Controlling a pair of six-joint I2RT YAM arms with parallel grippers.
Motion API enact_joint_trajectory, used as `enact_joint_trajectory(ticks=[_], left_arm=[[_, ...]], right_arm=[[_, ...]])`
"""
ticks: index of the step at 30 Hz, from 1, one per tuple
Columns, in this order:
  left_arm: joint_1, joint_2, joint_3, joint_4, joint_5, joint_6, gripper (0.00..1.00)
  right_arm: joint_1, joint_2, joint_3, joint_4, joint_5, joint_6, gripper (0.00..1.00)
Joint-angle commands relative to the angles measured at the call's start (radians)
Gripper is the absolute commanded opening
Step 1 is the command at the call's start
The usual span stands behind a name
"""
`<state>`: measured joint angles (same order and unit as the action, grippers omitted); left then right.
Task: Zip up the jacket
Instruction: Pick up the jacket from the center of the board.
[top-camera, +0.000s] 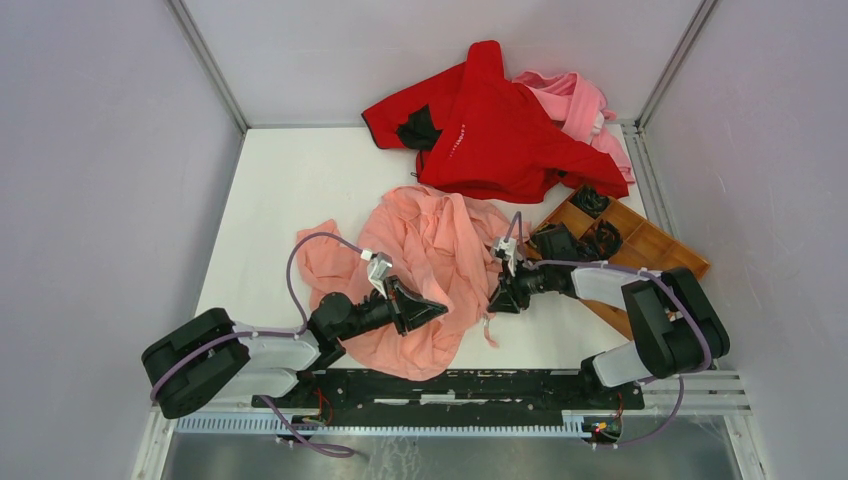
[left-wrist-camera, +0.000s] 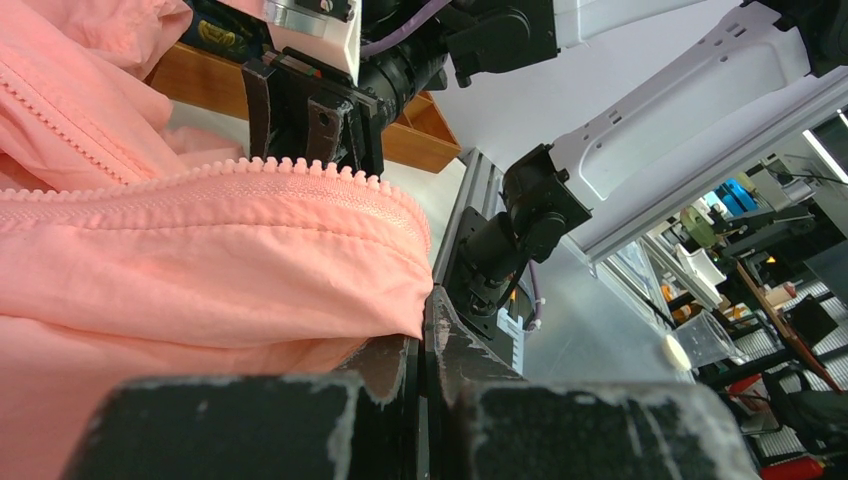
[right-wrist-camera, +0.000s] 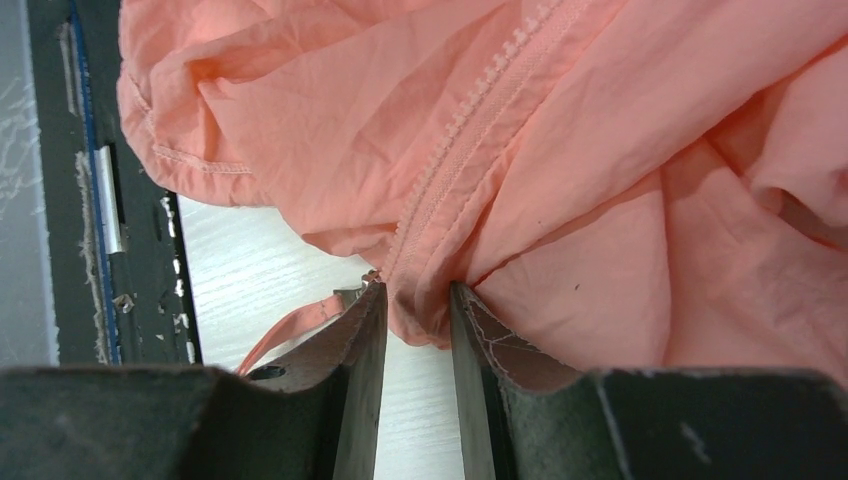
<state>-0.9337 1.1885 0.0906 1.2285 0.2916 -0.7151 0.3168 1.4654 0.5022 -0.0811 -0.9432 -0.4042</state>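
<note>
The salmon-pink jacket (top-camera: 430, 250) lies crumpled at the middle of the white table. My left gripper (top-camera: 440, 308) is raised above its near right part. In the left wrist view my left gripper (left-wrist-camera: 432, 310) is shut, with an edge of the jacket (left-wrist-camera: 200, 270) pinched at the tips, and a line of zipper teeth (left-wrist-camera: 250, 168) runs above. My right gripper (top-camera: 497, 300) is at the jacket's right edge. In the right wrist view my right gripper (right-wrist-camera: 418, 300) is partly open around the hem at the lower end of the zipper (right-wrist-camera: 470, 120). A pink pull strap (right-wrist-camera: 295, 328) hangs beside the left finger.
A bright red garment (top-camera: 500, 130) and a paler pink garment (top-camera: 580, 100) lie at the back of the table. A wooden tray (top-camera: 655, 250) holding black items stands at the right, just behind my right arm. A black rail (top-camera: 450, 385) runs along the near edge.
</note>
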Motion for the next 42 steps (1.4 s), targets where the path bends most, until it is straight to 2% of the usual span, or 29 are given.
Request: enact_joint_trajectory(ticks=[1, 10, 15, 22, 36, 42], left_arm=[[-0.007, -0.015, -0.005, 0.028, -0.020, 0.020, 0.02], [-0.008, -0.018, -0.006, 0.020, -0.032, 0.014, 0.02], [-0.009, -0.020, -0.005, 0.013, -0.035, 0.011, 0.02], [-0.013, -0.038, -0.003, -0.007, -0.042, 0.013, 0.02], [-0.025, -0.004, 0.036, -0.013, -0.045, 0.026, 0.02], [-0.025, 0.037, 0.074, -0.007, -0.044, 0.069, 0.02]], right_arm=[[0.019, -0.042, 0.012, 0.045, 0.074, 0.016, 0.35], [0.077, -0.089, -0.002, 0.051, 0.173, -0.013, 0.33], [0.086, -0.083, 0.016, 0.021, 0.180, -0.027, 0.24], [0.083, -0.126, 0.046, -0.022, 0.115, -0.040, 0.02], [-0.014, -0.197, 0.053, -0.016, -0.175, 0.003, 0.00], [-0.040, -0.225, 0.053, 0.005, -0.246, 0.022, 0.00]])
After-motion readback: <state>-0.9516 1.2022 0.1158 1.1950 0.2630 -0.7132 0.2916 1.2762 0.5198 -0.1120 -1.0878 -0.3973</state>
